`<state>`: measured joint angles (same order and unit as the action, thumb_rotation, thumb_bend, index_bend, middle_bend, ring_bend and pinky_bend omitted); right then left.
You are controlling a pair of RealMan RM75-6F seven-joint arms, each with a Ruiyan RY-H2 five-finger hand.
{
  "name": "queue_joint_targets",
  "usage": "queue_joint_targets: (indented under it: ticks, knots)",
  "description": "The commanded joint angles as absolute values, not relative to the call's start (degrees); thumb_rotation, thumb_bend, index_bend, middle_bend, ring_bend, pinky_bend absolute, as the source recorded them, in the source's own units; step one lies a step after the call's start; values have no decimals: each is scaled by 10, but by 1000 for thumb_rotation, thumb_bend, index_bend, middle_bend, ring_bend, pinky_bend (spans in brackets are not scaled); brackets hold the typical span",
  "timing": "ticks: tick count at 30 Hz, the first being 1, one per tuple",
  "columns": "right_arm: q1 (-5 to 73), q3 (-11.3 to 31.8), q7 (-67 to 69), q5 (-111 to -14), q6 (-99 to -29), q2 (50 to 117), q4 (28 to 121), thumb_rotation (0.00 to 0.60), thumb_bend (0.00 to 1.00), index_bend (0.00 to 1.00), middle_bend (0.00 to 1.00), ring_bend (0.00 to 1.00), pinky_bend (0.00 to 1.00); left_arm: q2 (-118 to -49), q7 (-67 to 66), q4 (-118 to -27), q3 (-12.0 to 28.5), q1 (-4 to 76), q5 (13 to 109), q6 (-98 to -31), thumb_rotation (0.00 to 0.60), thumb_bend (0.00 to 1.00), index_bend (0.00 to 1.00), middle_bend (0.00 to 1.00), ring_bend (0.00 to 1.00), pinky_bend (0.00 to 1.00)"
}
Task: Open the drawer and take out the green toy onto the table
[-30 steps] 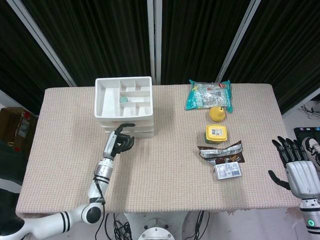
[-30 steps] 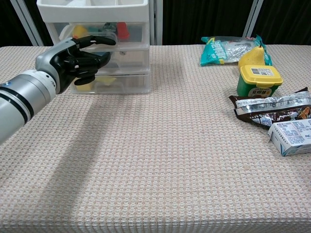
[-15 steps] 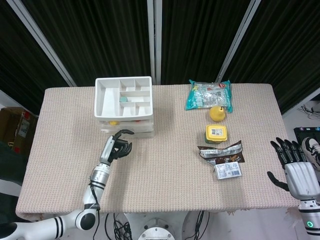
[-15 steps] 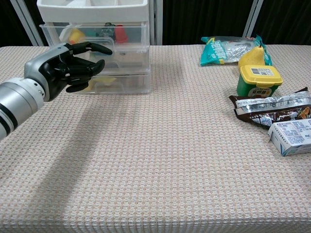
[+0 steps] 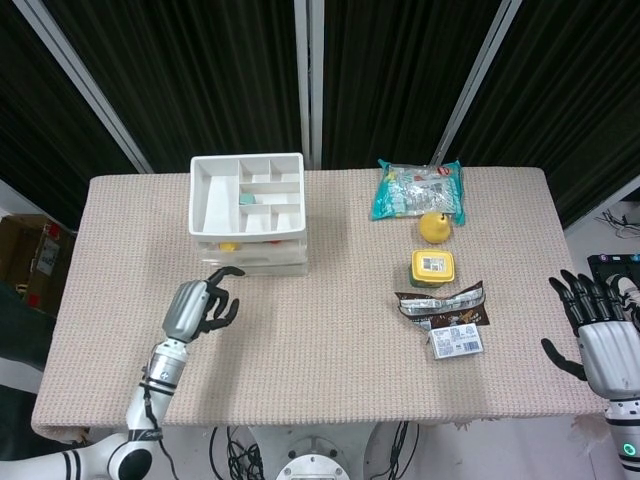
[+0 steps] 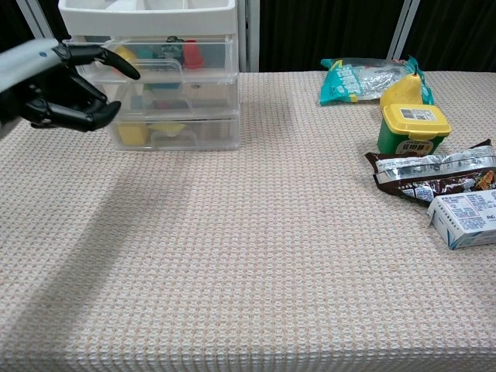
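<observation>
The white drawer unit stands at the table's back left, and its clear drawers face me in the chest view. The top drawer sits pulled out a little. Behind its clear front lie a yellow toy, a small green toy and a red one. My left hand hovers in front of the unit and to its left, apart from it. The left hand holds nothing, its fingers loosely bent and spread. My right hand is off the table's right edge, fingers spread and holding nothing.
On the right side lie a teal snack bag, a yellow fruit, a yellow-lidded green jar, a brown wrapper and a small white box. The unit's top tray holds a small teal piece.
My left hand has drawn back from the top drawer's front, towards me and to the left. The top drawer has come forward a little. The right hand has barely moved.
</observation>
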<state>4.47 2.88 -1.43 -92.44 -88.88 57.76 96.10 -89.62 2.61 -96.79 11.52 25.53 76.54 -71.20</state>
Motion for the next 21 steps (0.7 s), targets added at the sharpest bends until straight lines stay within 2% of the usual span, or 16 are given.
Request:
queue_joint_targets:
  ticks: [1, 5, 10, 21]
  knots:
    - [44, 31, -16, -925, -892, 574, 964, 600, 196, 0, 42, 0, 0, -837, -22, -1018, 109, 251, 794, -731, 600, 449, 298, 864, 980, 1000]
    - [45, 32, -14, -929, -894, 571, 967, 600, 196, 0, 42, 0, 0, -814, -41, -1023, 130, 270, 776, -710, 600, 428, 289, 862, 979, 1000]
    - [45, 30, -3, -930, -893, 574, 962, 600, 197, 0, 42, 0, 0, -816, -56, -1009, 150, 298, 746, -680, 600, 418, 286, 862, 979, 1000]
    - [39, 28, 12, -928, -898, 579, 948, 600, 199, 0, 42, 0, 0, -839, -84, -972, 158, 324, 714, -669, 600, 418, 284, 862, 979, 1000]
